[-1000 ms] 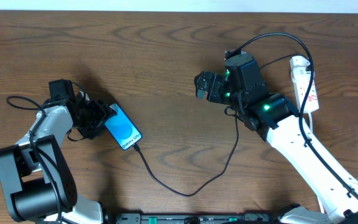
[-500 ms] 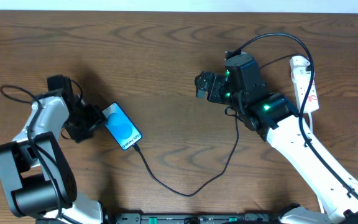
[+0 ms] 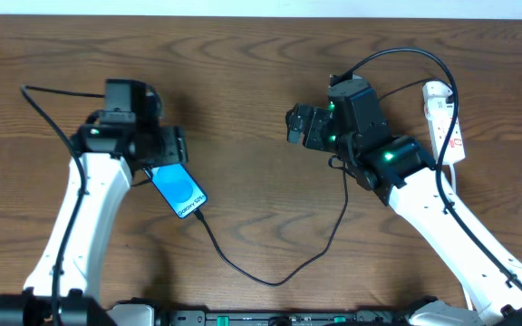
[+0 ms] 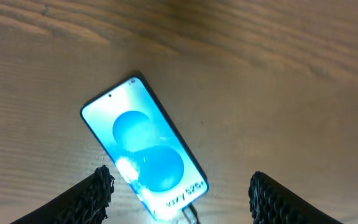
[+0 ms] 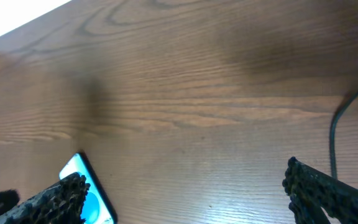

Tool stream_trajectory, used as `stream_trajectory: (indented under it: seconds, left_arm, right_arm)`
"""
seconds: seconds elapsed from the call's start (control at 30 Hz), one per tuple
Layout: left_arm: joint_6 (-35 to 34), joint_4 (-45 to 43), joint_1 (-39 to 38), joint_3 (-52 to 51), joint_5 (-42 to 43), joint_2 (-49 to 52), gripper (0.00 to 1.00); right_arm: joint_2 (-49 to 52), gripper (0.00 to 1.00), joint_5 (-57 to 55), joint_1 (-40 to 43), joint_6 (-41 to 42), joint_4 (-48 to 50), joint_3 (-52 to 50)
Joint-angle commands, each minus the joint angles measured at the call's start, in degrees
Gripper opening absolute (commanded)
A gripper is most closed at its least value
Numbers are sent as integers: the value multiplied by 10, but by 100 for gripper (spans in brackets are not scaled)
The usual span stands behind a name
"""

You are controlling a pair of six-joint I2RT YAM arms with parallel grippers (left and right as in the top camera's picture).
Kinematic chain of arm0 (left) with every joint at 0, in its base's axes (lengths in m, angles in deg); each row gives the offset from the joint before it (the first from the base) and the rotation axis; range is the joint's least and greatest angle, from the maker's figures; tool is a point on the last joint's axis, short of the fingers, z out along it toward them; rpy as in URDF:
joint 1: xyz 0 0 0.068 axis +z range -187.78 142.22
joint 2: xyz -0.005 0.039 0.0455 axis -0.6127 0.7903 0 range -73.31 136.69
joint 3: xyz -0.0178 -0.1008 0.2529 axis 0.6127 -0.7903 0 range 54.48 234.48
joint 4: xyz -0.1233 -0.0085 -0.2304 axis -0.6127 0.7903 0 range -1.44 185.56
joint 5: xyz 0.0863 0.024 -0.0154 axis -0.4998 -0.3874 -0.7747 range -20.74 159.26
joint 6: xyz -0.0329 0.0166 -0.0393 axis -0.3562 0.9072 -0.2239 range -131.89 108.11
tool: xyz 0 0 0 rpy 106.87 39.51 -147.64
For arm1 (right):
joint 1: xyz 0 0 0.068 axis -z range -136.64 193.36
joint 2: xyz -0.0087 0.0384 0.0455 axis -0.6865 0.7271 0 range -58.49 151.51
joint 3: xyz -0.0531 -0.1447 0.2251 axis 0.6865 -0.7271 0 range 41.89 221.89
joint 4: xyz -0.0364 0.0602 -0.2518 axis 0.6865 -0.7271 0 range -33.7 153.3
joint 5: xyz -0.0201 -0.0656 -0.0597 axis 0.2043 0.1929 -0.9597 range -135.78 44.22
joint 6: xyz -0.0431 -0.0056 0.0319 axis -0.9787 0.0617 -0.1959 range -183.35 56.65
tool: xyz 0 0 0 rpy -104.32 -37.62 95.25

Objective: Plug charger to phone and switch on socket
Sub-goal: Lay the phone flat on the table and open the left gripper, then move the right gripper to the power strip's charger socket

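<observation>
The phone (image 3: 178,188) lies face up on the wooden table (image 3: 243,63), around 9 o'clock from the table's middle. Its blue screen is lit and its long axis runs from 11 o'clock to 5 o'clock. The charger (image 3: 275,282) meets the phone's 5 o'clock end with its plug tip; whether it is fully seated cannot be told. From there the black cable sags toward 6 o'clock, then climbs toward 1 o'clock up to the right arm.

The left gripper (image 3: 169,149) hangs high over the phone's 11 o'clock end. In the left wrist view its 2 fingers (image 4: 95,190) stand wide apart on either side of the phone and touch nothing, so the jaws are open and empty.

The right gripper (image 3: 294,125) is well apart from the phone, at about 2 o'clock from it, and points toward 9 o'clock. Its jaws are spread wide and hold nothing, with bare wood between them in the right wrist view.

The socket (image 3: 439,116) lies at the table's 3 o'clock edge, just beyond the right arm. Its long axis runs from 12 to 6 o'clock and its red markings show. Its switch position cannot be told.
</observation>
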Motion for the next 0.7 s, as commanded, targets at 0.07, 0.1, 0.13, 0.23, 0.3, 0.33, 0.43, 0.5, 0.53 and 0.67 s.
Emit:
stream_trajectory:
  seconds: [0.07, 0.1, 0.13, 0.23, 0.3, 0.33, 0.43, 0.5, 0.53, 0.67]
  left_arm:
    - [19, 55, -36, 7, -50, -34, 80]
    - [19, 66, -39, 7, -50, -38, 83]
    - [18, 80, -41, 7, -49, -42, 84]
    - [18, 115, -41, 7, -50, -48, 85]
    - [18, 127, -41, 7, -50, -50, 85]
    - [18, 128, -41, 7, -49, -50, 86]
    - [18, 124, -41, 7, -49, -50, 86]
    - [18, 122, -41, 7, -50, -50, 86]
    - [19, 122, -41, 7, -50, -50, 86]
    - [19, 122, -41, 7, -50, -50, 86]
  right_arm:
    - [-3, 99, -28, 5, -26, -11, 12]
    - [-3, 99, -28, 5, -26, -10, 12]
    - [-3, 99, -28, 5, -26, -10, 12]
    - [-3, 99, -34, 5, -26, -10, 12]
    - [-3, 99, -34, 5, -26, -10, 12]
    - [-3, 99, -34, 5, -26, -10, 12]
    - [-3, 99, -34, 4, -26, -11, 12]
    - [-3, 99, -34, 4, -26, -11, 12]
    - [-3, 99, -34, 4, -26, -11, 12]
    - [-3, 99, -34, 4, -26, -23, 12]
